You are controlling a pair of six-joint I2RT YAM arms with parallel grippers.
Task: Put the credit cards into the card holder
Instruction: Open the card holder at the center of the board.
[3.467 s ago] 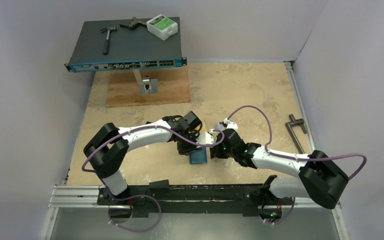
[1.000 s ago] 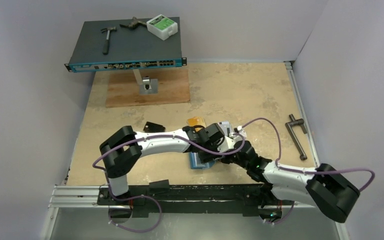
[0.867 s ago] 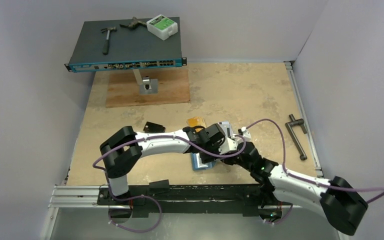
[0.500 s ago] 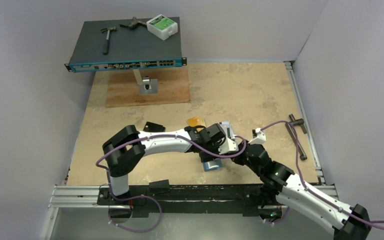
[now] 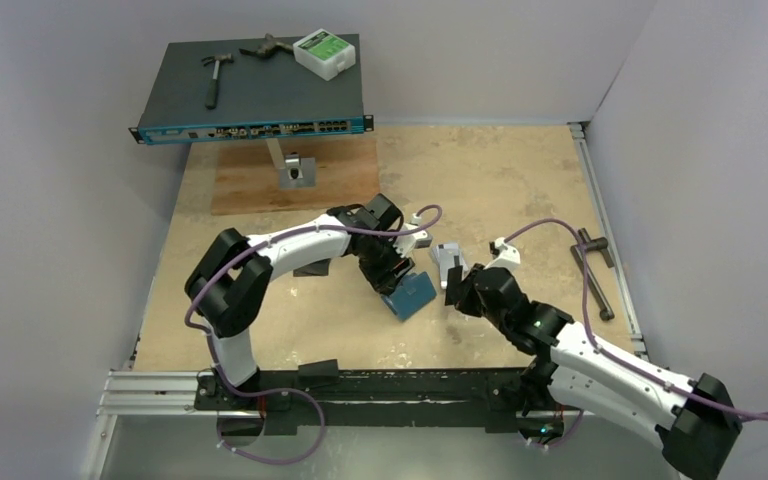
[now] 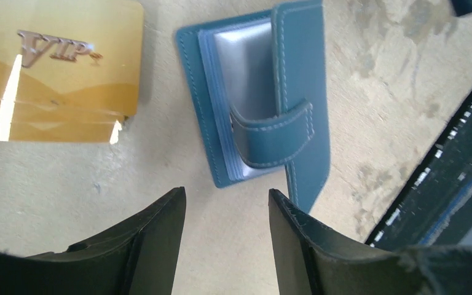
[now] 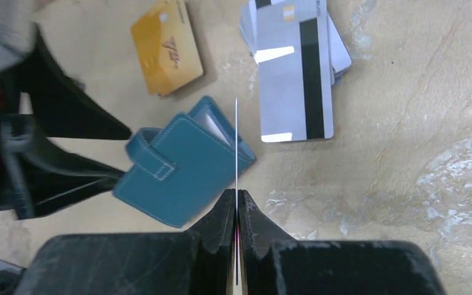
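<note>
Our left gripper (image 6: 227, 206) has drawn back off the teal-blue stitched folding card holder (image 6: 295, 92) and hovers over it half open and empty. Our right gripper (image 7: 236, 200) stays pinched on a thin pale card (image 7: 236, 141), edge-on above the holder, which now lies nearly folded shut. We judge it needs reopening first.
</note>
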